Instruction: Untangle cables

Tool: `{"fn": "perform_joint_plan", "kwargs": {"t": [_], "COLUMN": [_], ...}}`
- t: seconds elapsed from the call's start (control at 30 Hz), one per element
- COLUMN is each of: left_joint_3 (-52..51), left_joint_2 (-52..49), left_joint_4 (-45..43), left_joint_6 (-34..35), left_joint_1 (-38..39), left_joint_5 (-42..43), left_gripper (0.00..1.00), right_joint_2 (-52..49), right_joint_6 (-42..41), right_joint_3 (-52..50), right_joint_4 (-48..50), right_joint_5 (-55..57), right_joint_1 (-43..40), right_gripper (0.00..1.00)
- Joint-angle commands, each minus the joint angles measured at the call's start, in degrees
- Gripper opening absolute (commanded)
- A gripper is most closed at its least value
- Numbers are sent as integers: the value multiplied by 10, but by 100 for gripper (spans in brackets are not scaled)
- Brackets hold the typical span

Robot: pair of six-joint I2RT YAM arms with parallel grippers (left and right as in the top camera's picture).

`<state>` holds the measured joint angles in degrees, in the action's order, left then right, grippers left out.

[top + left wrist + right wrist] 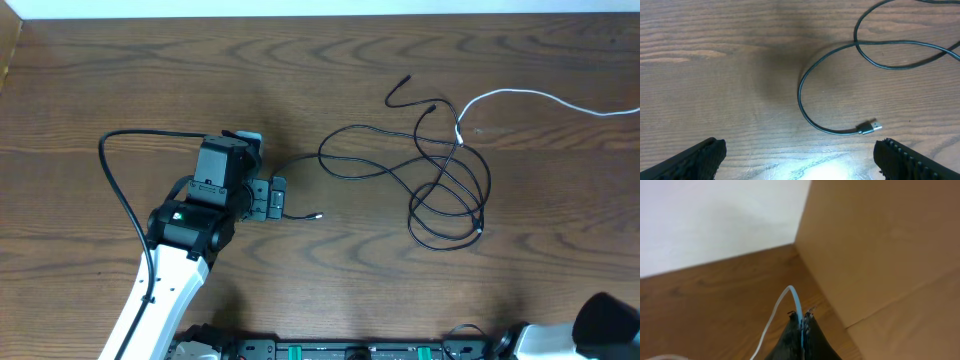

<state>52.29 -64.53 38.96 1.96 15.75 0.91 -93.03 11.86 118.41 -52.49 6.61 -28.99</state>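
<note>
Two tools, left agape, right pinching white cable

Wooden table; black cable, white cable

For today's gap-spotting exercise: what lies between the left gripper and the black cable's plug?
Only empty air between left gripper and plug, shown in the left wrist view.

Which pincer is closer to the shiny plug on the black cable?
Left. The left pincer hovers open well above the plug; the right pincer is far away, shut on the white cable.
</note>
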Motion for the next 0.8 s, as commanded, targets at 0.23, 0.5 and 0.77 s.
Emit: {"fn": "perform_joint_plan", "kwargs": {"t": [0.23, 0.5, 0.77], "left_joint_3": [2, 2, 2], "left_joint_2": [-2, -2, -2], "left_joint_4": [0, 0, 0], "left_joint_6": [7, 7, 7], "left_joint_1": [-3, -3, -3], "left_joint_5": [-10, -10, -10], "left_gripper": [99, 99, 99], "right_joint_2": [-7, 40, 122], "right_joint_6": [10, 19, 22], "right_joint_3": [0, 0, 0], "right_joint_4": [-3, 12, 56], "right_joint_5": [8, 36, -3], "right_joint_1": [40, 86, 184], "right_gripper": [1, 1, 1]}}
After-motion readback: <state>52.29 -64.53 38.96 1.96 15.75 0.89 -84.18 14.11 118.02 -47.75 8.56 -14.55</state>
